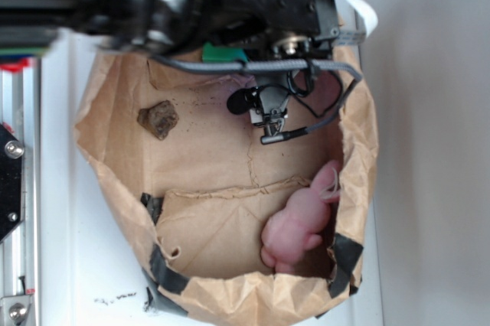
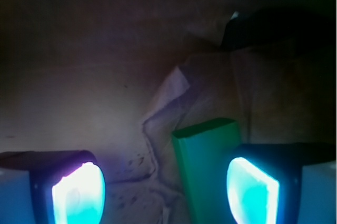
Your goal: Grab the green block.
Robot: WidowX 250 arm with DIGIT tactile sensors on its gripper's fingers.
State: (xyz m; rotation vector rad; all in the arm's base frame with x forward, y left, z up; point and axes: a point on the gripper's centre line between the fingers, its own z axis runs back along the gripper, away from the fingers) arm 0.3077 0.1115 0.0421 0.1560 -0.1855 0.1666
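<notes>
White bench (image 1: 61, 265) carries a crumpled brown paper bag (image 1: 230, 173) laid open like a tray, its torn rim patched with black tape. Nearest the wrist view, the end effector (image 2: 163, 192) stands wide apart, its two glowing pads at the lower left and lower right corners with the green block and creased paper between them. Just inside the right pad, the green block (image 2: 208, 166) runs up from the bottom edge toward the centre; it sits off to the right in the gap, seemingly close against that pad, though I cannot tell whether they touch. To grab it well, I judge the end effector should shift right until the block lies centred between the pads, then lower and close across its narrow width. The block looks smooth, flat-faced and rigid, so a firm squeeze should hold; the paper beneath is wrinkled and soft and may bunch up. In the exterior view only a sliver of green shows under the arm at upper centre. Farther off lie a rough brown lump (image 1: 158, 118) at left and a soft pink plush bunny (image 1: 300, 223) at lower right.
</notes>
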